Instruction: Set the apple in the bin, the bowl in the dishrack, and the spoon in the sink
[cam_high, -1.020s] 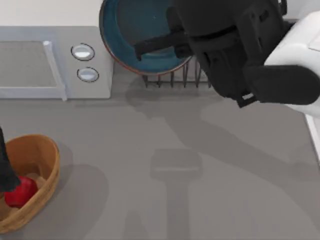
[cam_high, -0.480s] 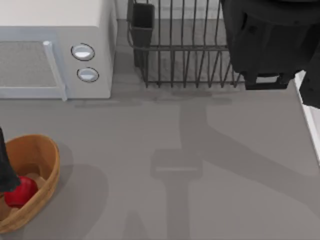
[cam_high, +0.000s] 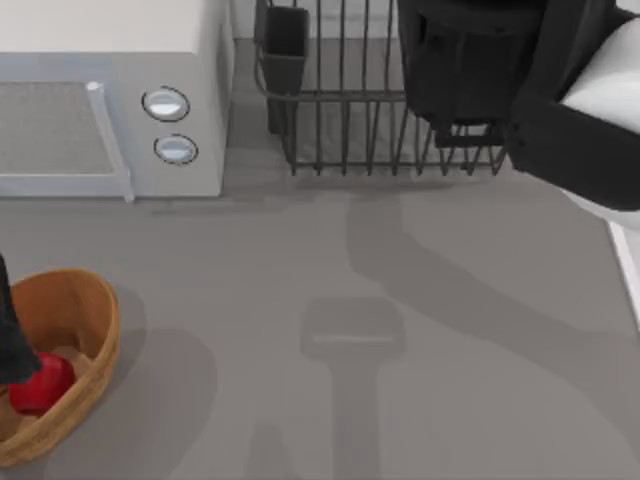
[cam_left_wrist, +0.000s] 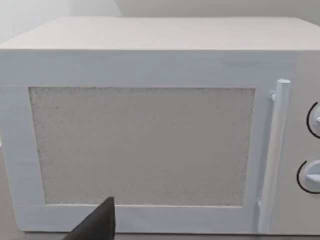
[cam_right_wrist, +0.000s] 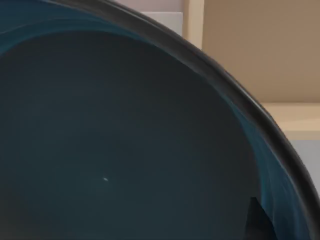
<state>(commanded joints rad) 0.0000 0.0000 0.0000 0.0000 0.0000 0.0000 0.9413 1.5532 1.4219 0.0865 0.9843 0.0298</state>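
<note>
The blue bowl (cam_right_wrist: 125, 150) sits close up in the right wrist view, with one dark fingertip (cam_right_wrist: 257, 222) at its rim. My right arm (cam_high: 500, 70) hangs over the right part of the dark wire dishrack (cam_high: 340, 110) and hides the bowl from above. The red apple (cam_high: 40, 385) lies inside the tan wooden bin (cam_high: 85, 310) at the front left. My left arm (cam_high: 6, 330) is at the table's left edge, over the bin. The spoon is out of view. A pale strip of the sink (cam_high: 629, 270) runs along the right edge.
A white microwave (cam_high: 110, 110) stands at the back left, its door and handle (cam_left_wrist: 277, 150) facing the left wrist camera. The rack's black utensil cup (cam_high: 286, 40) is at its left corner. The arms cast shadows on the grey tabletop (cam_high: 350, 330).
A second ago the bowl showed from above, held near the rack's left end. The right arm has since swung back over the rack, shifted a little left, and now covers the bowl.
</note>
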